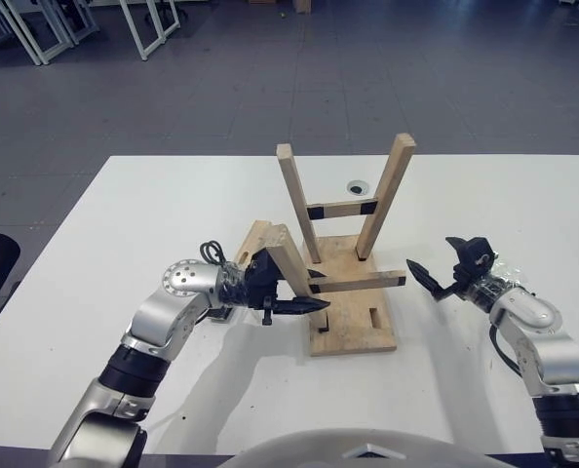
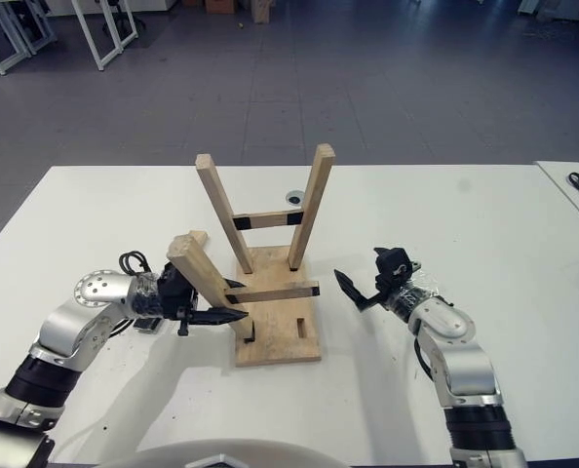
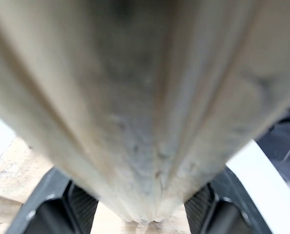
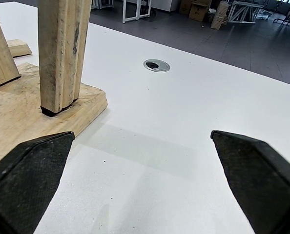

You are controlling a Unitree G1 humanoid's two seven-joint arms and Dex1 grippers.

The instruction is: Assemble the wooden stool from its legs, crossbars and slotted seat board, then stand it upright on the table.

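So the left gripper [image 1: 304, 304] is clamped on the near leg [image 1: 291, 258], mid-fit into the seat board [image 1: 353, 336]. The right gripper [image 1: 434, 258] sits wide open and empty. Next up, I'd say: line the leg up with its slot [image 1: 377, 317].

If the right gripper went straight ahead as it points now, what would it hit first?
Probably one finger catches the seat board corner under the upright leg; midline looks free over bare table.

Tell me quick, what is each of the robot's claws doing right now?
Left gripper: closed on the tilted pale wooden stool leg.
Right gripper: open, holding nothing.
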